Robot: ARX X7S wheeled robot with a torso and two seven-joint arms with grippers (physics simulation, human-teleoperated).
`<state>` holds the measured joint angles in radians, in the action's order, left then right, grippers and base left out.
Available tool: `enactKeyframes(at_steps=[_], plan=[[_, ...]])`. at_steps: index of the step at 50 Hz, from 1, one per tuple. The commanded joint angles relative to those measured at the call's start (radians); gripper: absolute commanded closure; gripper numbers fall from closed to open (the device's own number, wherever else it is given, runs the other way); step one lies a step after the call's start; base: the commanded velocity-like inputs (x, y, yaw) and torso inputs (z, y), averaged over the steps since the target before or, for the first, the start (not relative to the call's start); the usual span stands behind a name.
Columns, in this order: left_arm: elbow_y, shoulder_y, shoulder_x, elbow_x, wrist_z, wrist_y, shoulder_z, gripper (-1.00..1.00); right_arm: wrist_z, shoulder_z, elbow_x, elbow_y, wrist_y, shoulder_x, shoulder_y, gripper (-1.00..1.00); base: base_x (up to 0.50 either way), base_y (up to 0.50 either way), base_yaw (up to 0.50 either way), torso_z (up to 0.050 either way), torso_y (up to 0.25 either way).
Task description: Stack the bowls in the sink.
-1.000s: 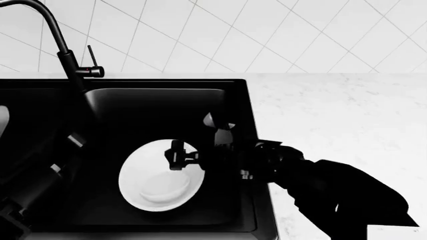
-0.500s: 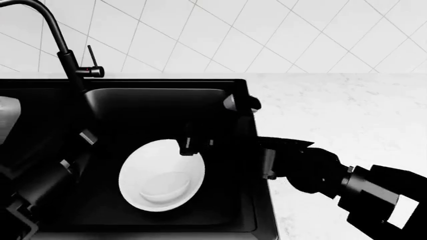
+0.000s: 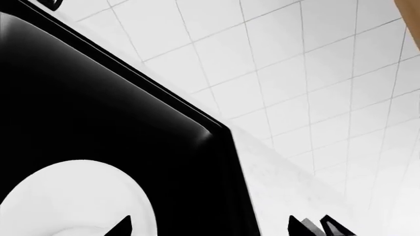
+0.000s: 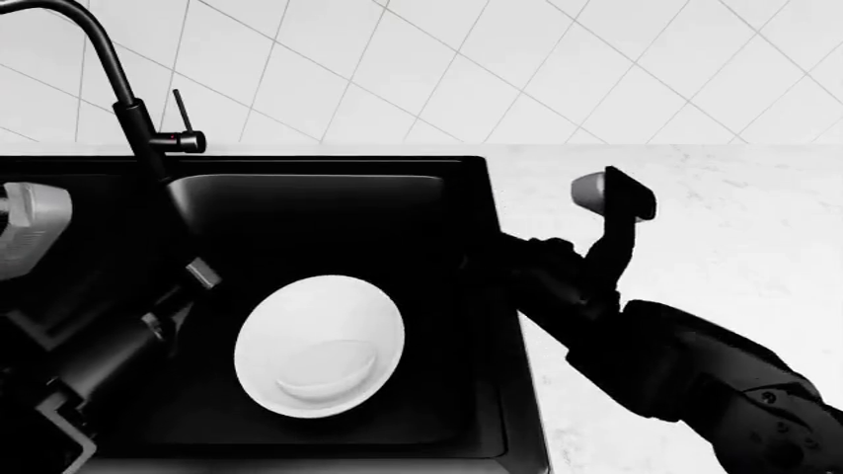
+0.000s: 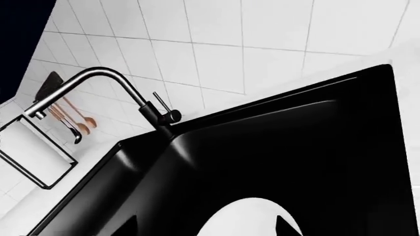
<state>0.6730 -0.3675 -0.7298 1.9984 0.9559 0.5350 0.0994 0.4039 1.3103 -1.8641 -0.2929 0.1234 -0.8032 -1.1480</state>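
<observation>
White small bowl (image 4: 323, 370) nests in wide bowl (image 4: 319, 346) on the black sink (image 4: 330, 212) floor; stack looks done. Right gripper (image 4: 613, 197) above the counter, left gripper (image 4: 178, 296) raised over the left side of the sink; jaw spread unclear on both. Retreat clear of rims.

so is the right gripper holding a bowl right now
No, the right gripper is raised over the countertop with nothing in it, and both bowls sit stacked in the sink.
</observation>
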Motion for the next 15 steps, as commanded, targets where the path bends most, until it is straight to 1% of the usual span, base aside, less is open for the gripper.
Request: enactKeyframes(at_steps=[1,3,9,15], plan=[[0.007,-0.035,0.007,-0.028,-0.007,0.02,-0.036,-1.0,0.133,-0.067,0.112,-0.256,0.206,-0.184,0.113,-1.0,0.0,0.0,0.0,0.0,0.0],[0.001,-0.045,0.013,-0.029,-0.011,0.023,-0.046,-1.0,0.159,-0.074,0.149,-0.307,0.263,-0.231,0.158,-1.0,0.0,0.0,0.0,0.0,0.0],[-0.004,-0.053,0.027,-0.046,-0.024,0.025,-0.059,-1.0,0.199,-0.091,0.215,-0.408,0.342,-0.328,0.213,-1.0,0.0,0.0,0.0,0.0,0.0],[0.015,-0.061,0.028,-0.074,-0.036,0.031,-0.058,-1.0,0.233,-0.105,0.265,-0.392,0.366,-0.311,0.211,-1.0,0.0,0.0,0.0,0.0,0.0]])
